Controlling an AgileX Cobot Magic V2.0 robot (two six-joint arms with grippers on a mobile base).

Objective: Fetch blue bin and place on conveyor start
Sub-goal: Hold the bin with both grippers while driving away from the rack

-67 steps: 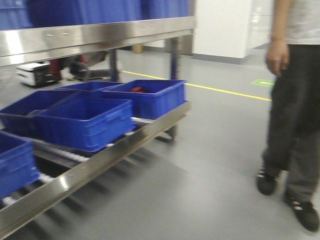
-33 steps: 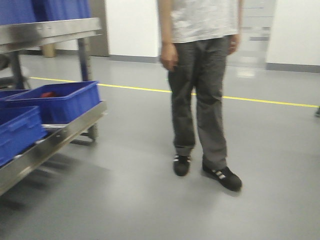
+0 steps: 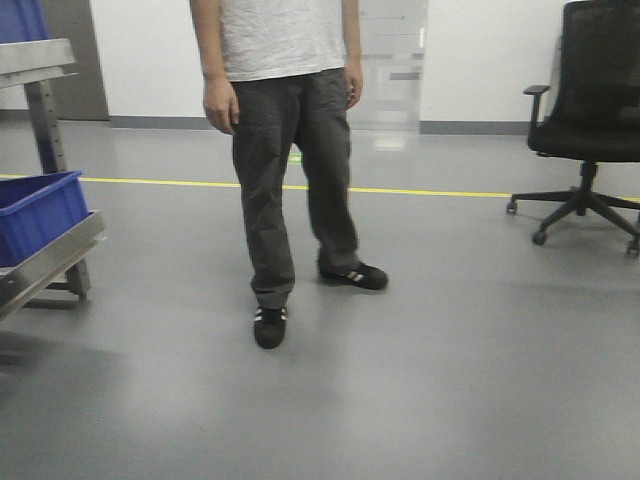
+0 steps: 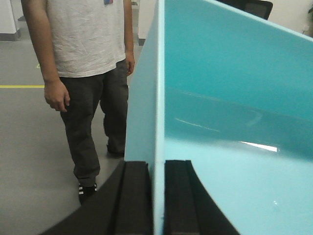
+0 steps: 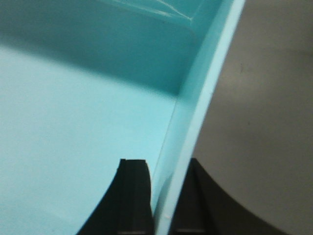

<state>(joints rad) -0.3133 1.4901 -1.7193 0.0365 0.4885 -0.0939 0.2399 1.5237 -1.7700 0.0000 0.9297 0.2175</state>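
Your left gripper is clamped on the blue bin. One black finger presses the outside of the bin's left wall and the other sits inside, with the wall pinched between them. Your right gripper grasps the same bin on its right wall, one finger inside and one outside, the rim caught between. The bin hangs between your two grippers above the grey floor, its open tub reaching away from the fingers.

You have one pale cyan bin and two grippers, both closed on it. In the front view, one person stands near the middle. One dark blue bin rests on the steel shelf rail at the left edge. One black office chair stands far right, and one yellow line crosses the floor behind the person
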